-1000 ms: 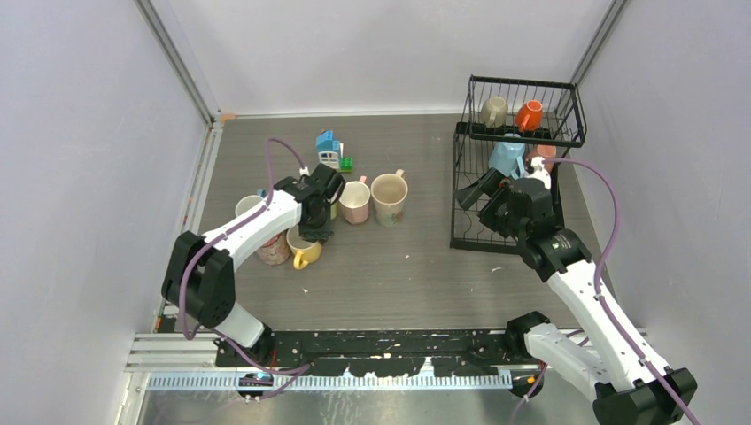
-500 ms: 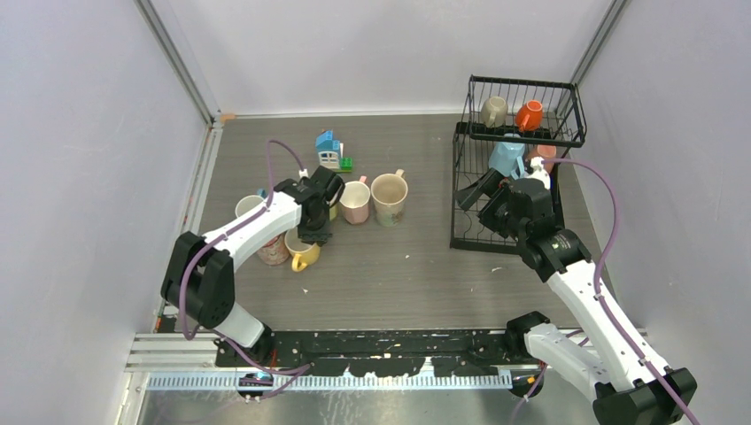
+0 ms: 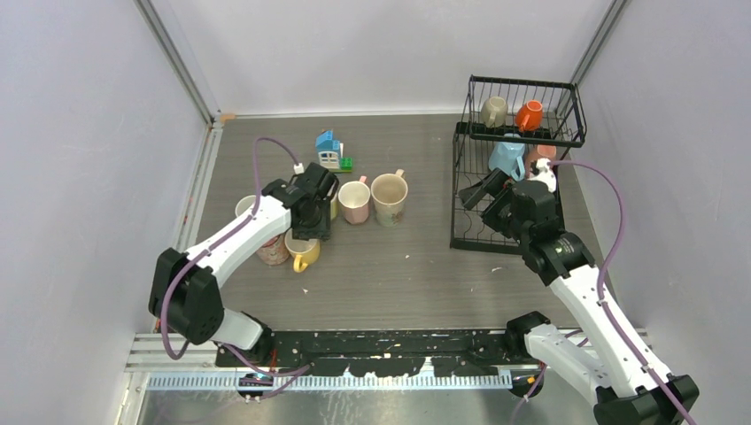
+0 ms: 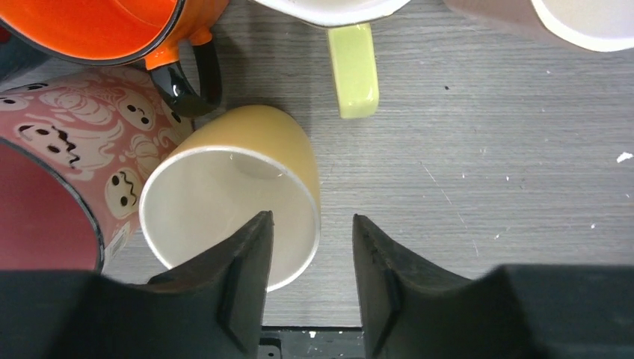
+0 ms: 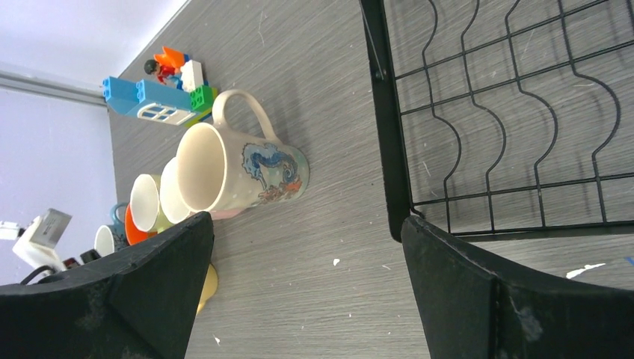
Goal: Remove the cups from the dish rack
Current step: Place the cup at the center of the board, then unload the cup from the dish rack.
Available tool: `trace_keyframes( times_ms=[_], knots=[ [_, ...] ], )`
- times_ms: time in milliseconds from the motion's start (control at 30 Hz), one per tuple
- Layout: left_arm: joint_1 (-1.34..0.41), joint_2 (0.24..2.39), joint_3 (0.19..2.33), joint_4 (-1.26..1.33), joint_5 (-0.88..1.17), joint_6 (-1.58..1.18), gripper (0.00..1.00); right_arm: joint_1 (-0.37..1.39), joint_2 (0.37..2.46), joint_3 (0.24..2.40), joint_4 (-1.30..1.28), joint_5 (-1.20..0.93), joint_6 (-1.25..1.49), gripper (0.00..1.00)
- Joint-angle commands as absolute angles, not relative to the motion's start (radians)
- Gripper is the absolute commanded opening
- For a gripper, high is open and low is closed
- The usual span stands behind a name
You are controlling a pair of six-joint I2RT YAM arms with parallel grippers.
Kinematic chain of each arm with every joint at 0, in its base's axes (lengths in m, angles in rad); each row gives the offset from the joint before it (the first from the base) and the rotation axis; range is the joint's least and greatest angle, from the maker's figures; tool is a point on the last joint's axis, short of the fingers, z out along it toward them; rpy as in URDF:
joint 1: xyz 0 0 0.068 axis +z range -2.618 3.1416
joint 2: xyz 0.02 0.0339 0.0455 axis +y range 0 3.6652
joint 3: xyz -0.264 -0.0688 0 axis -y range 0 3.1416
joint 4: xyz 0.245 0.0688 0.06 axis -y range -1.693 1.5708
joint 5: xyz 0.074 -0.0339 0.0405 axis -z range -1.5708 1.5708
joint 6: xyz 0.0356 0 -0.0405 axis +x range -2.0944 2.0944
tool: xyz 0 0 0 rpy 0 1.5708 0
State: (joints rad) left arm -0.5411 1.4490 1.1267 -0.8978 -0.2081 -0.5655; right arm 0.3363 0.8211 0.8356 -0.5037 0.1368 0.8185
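The black wire dish rack (image 3: 518, 177) stands at the right. Its upper shelf holds a beige cup (image 3: 494, 111) and an orange cup (image 3: 530, 115); below sit a light blue cup (image 3: 507, 158) and a pinkish cup (image 3: 542, 155). A yellow cup (image 4: 232, 202) rests on the table. My left gripper (image 4: 310, 221) is open over it, one finger above its mouth, the other outside its wall. My right gripper (image 5: 308, 224) is wide open and holds nothing, over bare table beside the dish rack's (image 5: 508, 112) front corner.
Around the yellow cup (image 3: 302, 253) stand a ghost-print pink mug (image 4: 67, 187), an orange mug with a black handle (image 4: 97, 30) and a green-handled mug (image 4: 351, 67). A cream printed mug (image 3: 389, 197) and a pink mug (image 3: 354, 202) sit mid-table, and a toy block house (image 3: 329, 150) behind.
My left jaws have opened off the yellow cup's wall, and the left arm's elbow has swung left. The right gripper has edged slightly toward the rack.
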Motion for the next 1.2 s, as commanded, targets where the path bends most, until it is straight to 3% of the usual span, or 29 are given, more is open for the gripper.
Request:
trace_keyframes(
  times_ms=[0, 433, 1167],
  knots=[
    [-0.538, 1.361, 1.182, -0.934, -0.187, -0.553, 0.50, 0.331, 0.794, 0.882, -0.508, 0.212, 0.818, 1.00],
    [-0.538, 1.207, 1.248, -0.953, -0.066, -0.525, 0.98, 0.327, 0.740, 0.858, -0.419, 0.422, 0.768, 1.00],
    [-0.540, 1.123, 1.283, -0.917, 0.124, -0.518, 1.00, 0.133, 1.188, 1.451, -0.562, 0.294, 0.546, 1.00]
  ],
)
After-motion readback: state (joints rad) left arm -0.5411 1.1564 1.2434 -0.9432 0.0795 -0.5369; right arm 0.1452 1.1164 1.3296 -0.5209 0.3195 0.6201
